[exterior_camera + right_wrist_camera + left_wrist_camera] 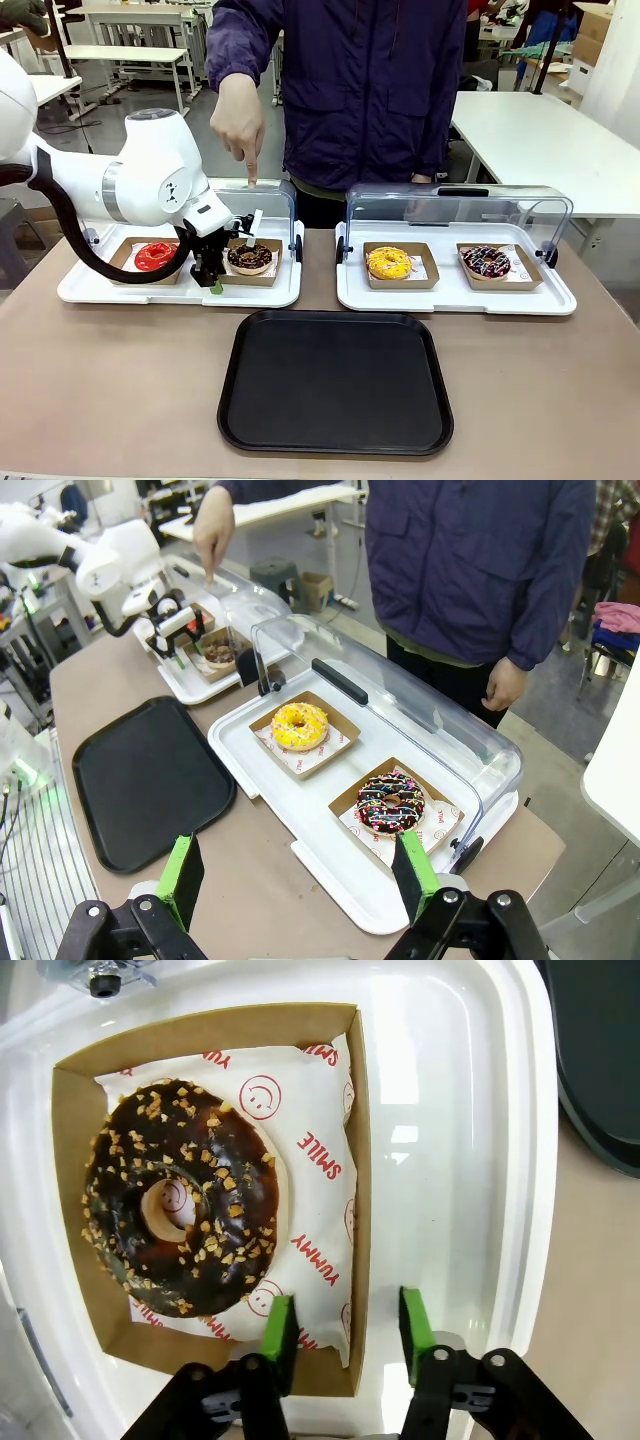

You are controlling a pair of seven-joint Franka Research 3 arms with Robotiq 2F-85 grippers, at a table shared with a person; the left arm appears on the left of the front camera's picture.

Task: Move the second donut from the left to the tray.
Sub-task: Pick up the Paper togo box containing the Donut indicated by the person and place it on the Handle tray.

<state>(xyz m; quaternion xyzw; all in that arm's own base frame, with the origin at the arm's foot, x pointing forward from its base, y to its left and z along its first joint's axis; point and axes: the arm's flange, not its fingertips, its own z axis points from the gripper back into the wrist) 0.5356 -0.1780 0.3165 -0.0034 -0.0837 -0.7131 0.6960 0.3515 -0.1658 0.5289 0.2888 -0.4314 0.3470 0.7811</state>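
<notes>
Left hand (346,1310) half closed, pads astride a side wall of the cardboard tray (358,1140) — no pinch yet, nothing held. Chocolate donut (180,1195) sits inside it, on the white display tray (450,1110). Pinch the wall squarely, lift level, clear the rim — then cross to the black tray (335,385). Raised clear lid (272,200) and the person's pointing hand (238,125) crowd the far side.

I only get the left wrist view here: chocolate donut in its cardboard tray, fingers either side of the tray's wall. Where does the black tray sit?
Observer: The black tray lies nearer the robot than the left display tray and the right display tray, midway between them.
Operator: Anyone nearby?
Observer: A person's hand points down from behind the chocolate donut.
Operator: Right gripper?
Observer: Open, holding nothing, hovering by the right display tray.
</notes>
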